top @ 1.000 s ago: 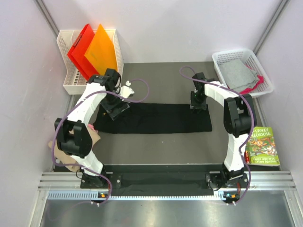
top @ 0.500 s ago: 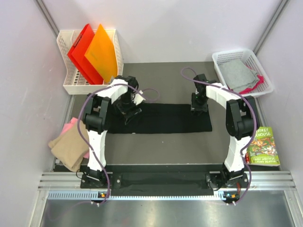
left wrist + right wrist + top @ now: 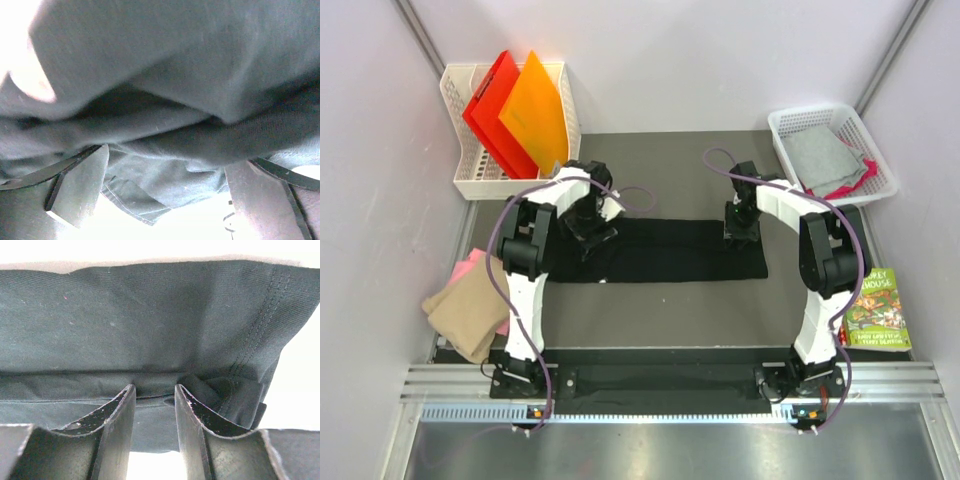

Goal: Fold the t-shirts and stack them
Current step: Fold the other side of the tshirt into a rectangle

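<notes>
The black t-shirt lies folded into a long strip across the middle of the table. My left gripper is down on its left end. In the left wrist view the gripper is open, its fingers wide apart with loose bunched black cloth between them. My right gripper sits on the strip's right part. In the right wrist view it is part open over a folded edge of the black cloth. A tan t-shirt lies over a pink one at the near left.
A white rack at the back left holds red and orange folders. A white basket at the back right holds grey and pink cloth. A picture book lies at the near right.
My left gripper moved down to the shirt's left end, still open. The left arm swung off the tan and pink shirts. The right gripper stayed put.
</notes>
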Tool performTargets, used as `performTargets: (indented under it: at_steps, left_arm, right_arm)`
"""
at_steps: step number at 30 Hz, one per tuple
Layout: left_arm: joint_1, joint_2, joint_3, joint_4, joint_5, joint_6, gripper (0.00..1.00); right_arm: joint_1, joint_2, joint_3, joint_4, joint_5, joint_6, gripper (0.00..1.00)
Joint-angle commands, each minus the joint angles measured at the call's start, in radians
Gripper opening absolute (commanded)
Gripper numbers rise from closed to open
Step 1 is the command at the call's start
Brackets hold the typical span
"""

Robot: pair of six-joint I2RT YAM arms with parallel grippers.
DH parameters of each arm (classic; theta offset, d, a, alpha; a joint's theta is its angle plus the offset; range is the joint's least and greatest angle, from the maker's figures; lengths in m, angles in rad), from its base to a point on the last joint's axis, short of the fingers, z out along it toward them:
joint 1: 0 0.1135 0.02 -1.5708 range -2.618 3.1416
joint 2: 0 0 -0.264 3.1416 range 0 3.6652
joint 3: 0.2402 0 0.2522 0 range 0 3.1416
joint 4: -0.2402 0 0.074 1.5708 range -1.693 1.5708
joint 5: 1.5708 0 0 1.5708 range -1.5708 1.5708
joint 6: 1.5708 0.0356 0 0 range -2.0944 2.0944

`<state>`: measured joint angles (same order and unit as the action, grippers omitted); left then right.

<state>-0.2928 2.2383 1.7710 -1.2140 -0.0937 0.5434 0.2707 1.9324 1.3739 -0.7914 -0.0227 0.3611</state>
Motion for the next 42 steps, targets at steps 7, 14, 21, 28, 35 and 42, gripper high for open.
performTargets:
  at_steps: [7,14,21,28,35,42]
  left_arm:
    - [0.011,-0.224,-0.072,-0.065,-0.015,0.047,0.99]
    - [-0.083,-0.243,0.015,-0.101,0.087,-0.011,0.99]
    - [-0.124,-0.117,-0.005,-0.001,0.078,-0.079,0.99]
    - [-0.126,-0.017,0.011,0.036,0.075,-0.117,0.99]
    - [-0.14,0.021,0.059,0.011,0.192,-0.177,0.99]
    - [-0.144,-0.103,0.146,-0.099,0.279,-0.197,0.99]
  right_arm:
    - [-0.007,-0.047,0.028,-0.003,0.001,-0.021,0.39]
    - [-0.007,-0.038,0.042,-0.005,0.001,-0.024,0.39]
    - [-0.007,-0.03,0.065,-0.012,0.013,-0.034,0.39]
    - [-0.008,-0.029,0.073,-0.012,0.012,-0.037,0.39]
    - [-0.008,-0.033,0.065,-0.002,0.012,-0.047,0.39]
    - [-0.008,-0.065,0.106,-0.037,0.02,-0.073,0.42]
